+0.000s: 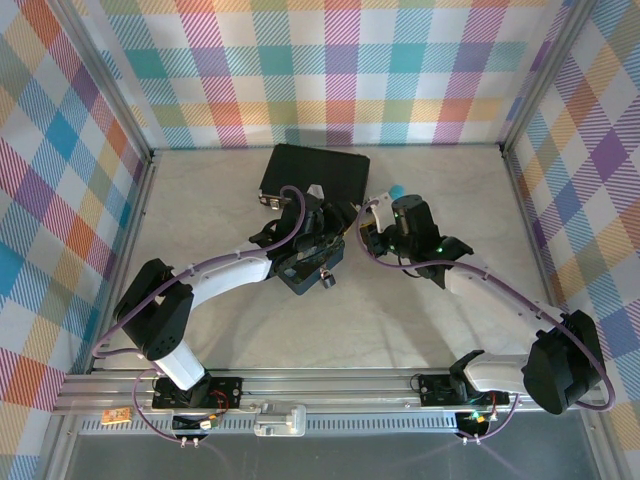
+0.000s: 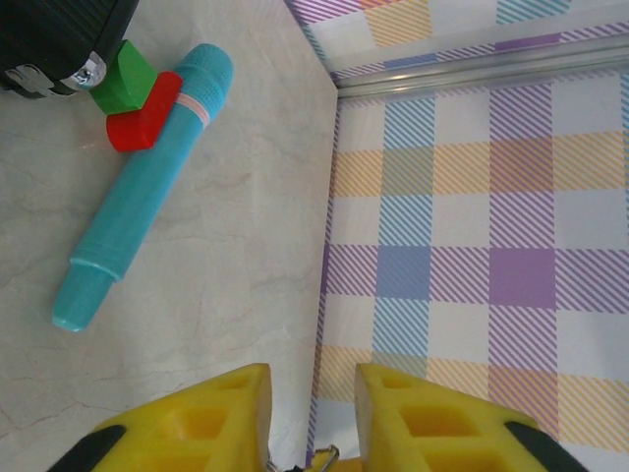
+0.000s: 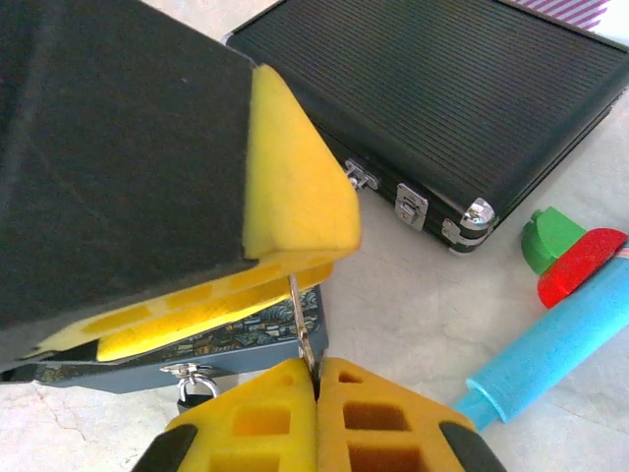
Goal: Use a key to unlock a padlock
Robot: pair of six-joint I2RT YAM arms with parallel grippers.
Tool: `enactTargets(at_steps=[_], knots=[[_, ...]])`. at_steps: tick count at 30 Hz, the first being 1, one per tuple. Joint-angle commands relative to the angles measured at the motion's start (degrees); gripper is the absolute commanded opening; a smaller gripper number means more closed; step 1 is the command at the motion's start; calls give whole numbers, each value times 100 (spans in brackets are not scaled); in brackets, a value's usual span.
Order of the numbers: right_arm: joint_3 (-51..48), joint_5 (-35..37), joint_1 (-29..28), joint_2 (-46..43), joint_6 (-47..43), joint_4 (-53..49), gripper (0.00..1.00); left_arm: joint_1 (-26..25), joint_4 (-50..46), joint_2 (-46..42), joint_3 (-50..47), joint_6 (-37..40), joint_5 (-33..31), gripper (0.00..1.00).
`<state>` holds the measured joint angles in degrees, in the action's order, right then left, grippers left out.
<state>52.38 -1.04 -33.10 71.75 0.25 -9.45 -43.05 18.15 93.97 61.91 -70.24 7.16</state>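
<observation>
Left gripper (image 2: 313, 393): reaches in from the left to the middle of the table (image 1: 400, 330). Its yellow fingers stand a little apart, with a small bit of metal deep in the gap. I cannot tell whether they clamp anything.
Blue tin (image 3: 241, 340): dark and patterned, lying right under the left gripper's lower finger in the right wrist view.
Padlock (image 3: 194, 391): tiny, hanging on a silvery ring at the tin's lower edge in that view. It is just left of the right fingertips and apart from the key.
Key (image 3: 300, 320): a thin metal strip standing nearly upright, its top end by the tin's right corner.
Right gripper (image 3: 315, 372): fingers pressed together, pinching the key's lower end.
Black case (image 3: 442, 88): closed, on the far side of both grippers, with its metal latches facing them.
Green block (image 3: 548, 236): right of the case's corner, touching the red block (image 3: 582, 267).
Teal stick (image 3: 550, 354): furthest right, lying flat on the table against the red block.
</observation>
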Motion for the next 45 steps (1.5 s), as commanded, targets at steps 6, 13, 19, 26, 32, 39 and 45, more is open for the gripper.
enactTargets(at_steps=[6,13,19,26,32,39,45], knots=[[18,-133,-47,57,-165,194,0,-49,110,15,180,-148,-41,7],[-24,-409,-47,-90,-127,279,0,-48,73,51,166,-20,-130,0],[-9,-1454,402,-447,587,306,30,169,765,-20,-150,804,29,0],[-388,-3398,1459,-634,1852,1249,41,402,1621,-169,-375,2154,847,0],[-687,-4535,1855,-482,2547,2284,47,420,2307,-533,-777,3044,1200,0],[-962,-5011,1869,-143,3309,3482,49,421,2700,-687,-942,3389,1696,0],[-1085,-5369,1865,100,3891,4243,49,420,2946,-672,-968,3484,1994,0]])
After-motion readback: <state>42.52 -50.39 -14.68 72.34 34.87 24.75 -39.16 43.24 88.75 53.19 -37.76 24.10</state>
